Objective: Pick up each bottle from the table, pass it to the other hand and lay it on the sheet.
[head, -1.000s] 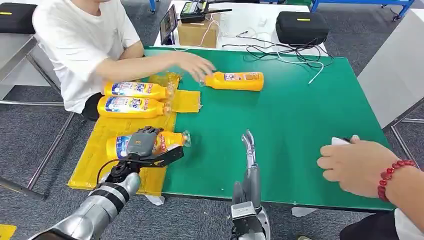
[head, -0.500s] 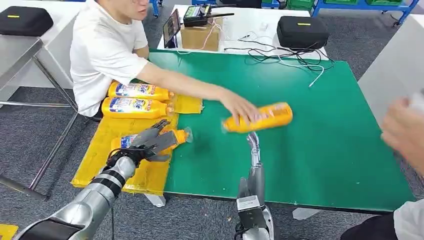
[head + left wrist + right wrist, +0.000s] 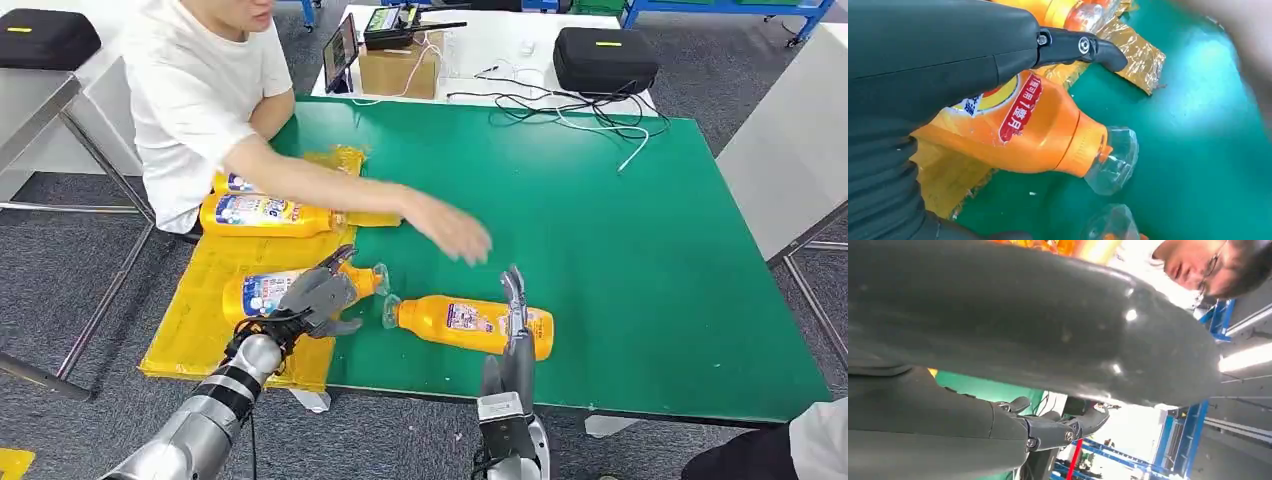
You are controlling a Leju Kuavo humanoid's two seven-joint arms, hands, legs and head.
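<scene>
the left robot hand [image 3: 318, 296] hovers with fingers spread, holding nothing, over the laid bottle [image 3: 262, 293] on the yellow sheet [image 3: 190, 320]; lift it straight off. the right robot hand [image 3: 515, 310], fingers extended and empty, is held much higher than the new bottle [image 3: 460, 322] on the green desk [image 3: 620, 260]: wrap its middle.

Head view looks down; wrist views sit close behind hands.

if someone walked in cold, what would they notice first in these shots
Probably the orange bottle lying on its side on the green table, right in front of the right robot hand. Next, the person's arm stretched out over the table above it. To the left, the left robot hand hovers over another bottle lying on the yellow sheet.
</scene>
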